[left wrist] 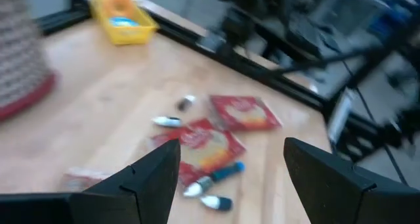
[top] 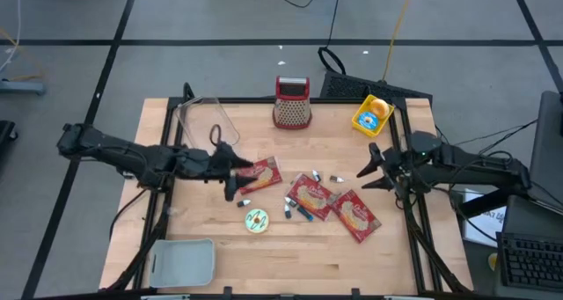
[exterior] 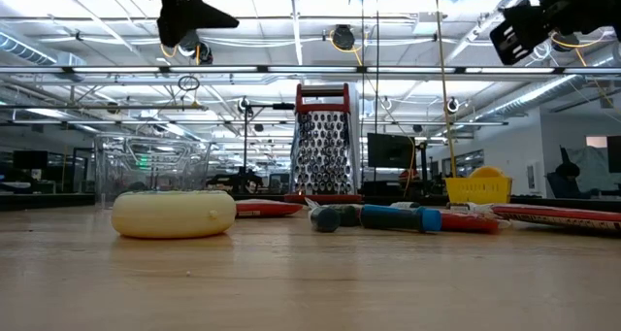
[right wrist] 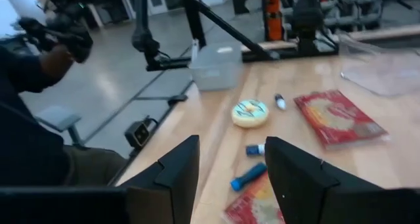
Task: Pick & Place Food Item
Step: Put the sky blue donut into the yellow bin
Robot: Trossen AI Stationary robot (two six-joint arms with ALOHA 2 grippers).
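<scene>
Pale wood worktop (top: 193,230) I'm working over, grey taped floor around it; frosted doughnut (top: 256,220) near its front edge; left gripper (top: 236,175) and right gripper (top: 374,170) both spread apart, holding nothing.

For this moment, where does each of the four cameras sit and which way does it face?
High view: overhead, straight down on the table; both arms show, left gripper and right gripper raised, fingers apart.
Low view: at tabletop level, facing the donut and grater; grippers hang from above.
Left wrist view: past its own fingers toward the red packets.
Right wrist view: past its own fingers toward the donut.
Shared: donut, packets and blue marker recur.
</scene>
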